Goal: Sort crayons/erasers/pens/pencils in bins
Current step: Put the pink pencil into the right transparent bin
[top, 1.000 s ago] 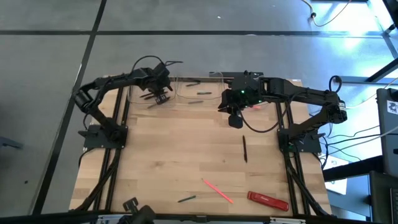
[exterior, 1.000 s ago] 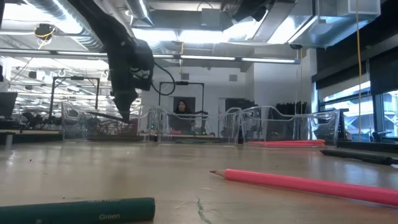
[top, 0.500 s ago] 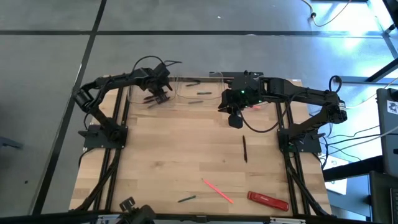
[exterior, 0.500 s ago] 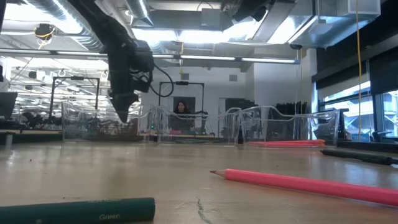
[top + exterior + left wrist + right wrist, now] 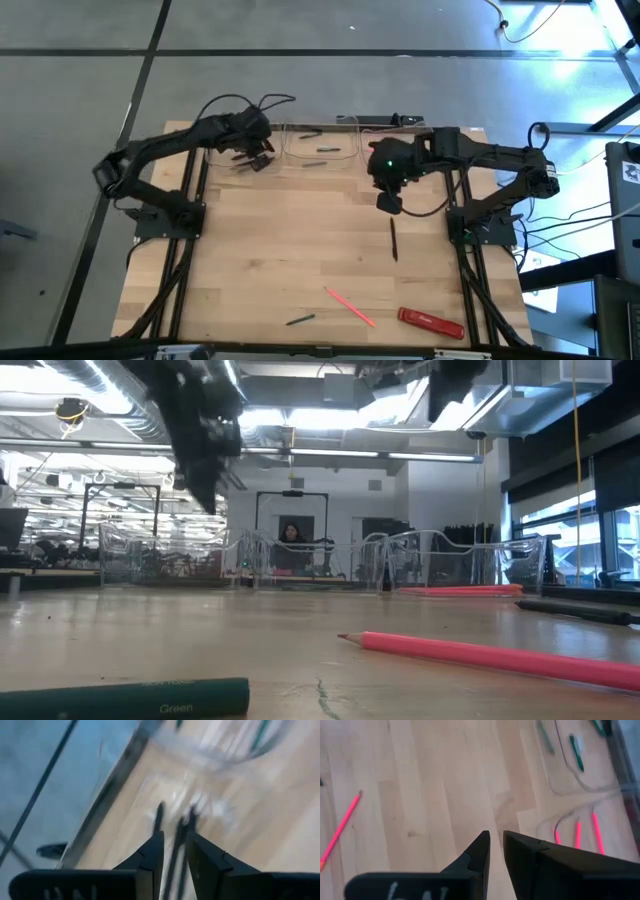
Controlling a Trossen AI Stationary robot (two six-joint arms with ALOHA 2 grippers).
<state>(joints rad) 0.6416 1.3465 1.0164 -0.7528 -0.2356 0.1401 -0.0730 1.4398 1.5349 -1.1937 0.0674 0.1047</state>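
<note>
My left gripper (image 5: 258, 158) hangs above the left clear bin (image 5: 232, 150), raised clear of it in the low view (image 5: 205, 490); its fingers stand a little apart and hold nothing. Dark sticks (image 5: 159, 815) lie in that bin. My right gripper (image 5: 388, 203) hovers shut and empty over the table, just nearer than the right bin (image 5: 430, 140), which holds pink sticks (image 5: 577, 834). The middle bin (image 5: 320, 148) holds green sticks (image 5: 576, 751). On the table lie a black pencil (image 5: 393, 240), a pink pencil (image 5: 350, 306) and a green crayon (image 5: 300, 319).
A wide red bar (image 5: 431, 323) lies near the table's near right corner. Black frame rails (image 5: 180, 260) run along both sides of the table. Bare wood stretches between the bins and the loose sticks. A person shows far off in the room behind (image 5: 292, 533).
My left gripper has risen from down in the left bin to well above its rim, staying over it. My right gripper has shifted a little toward the table's right and near edges, away from the bins. The loose sticks on the table have not moved.
</note>
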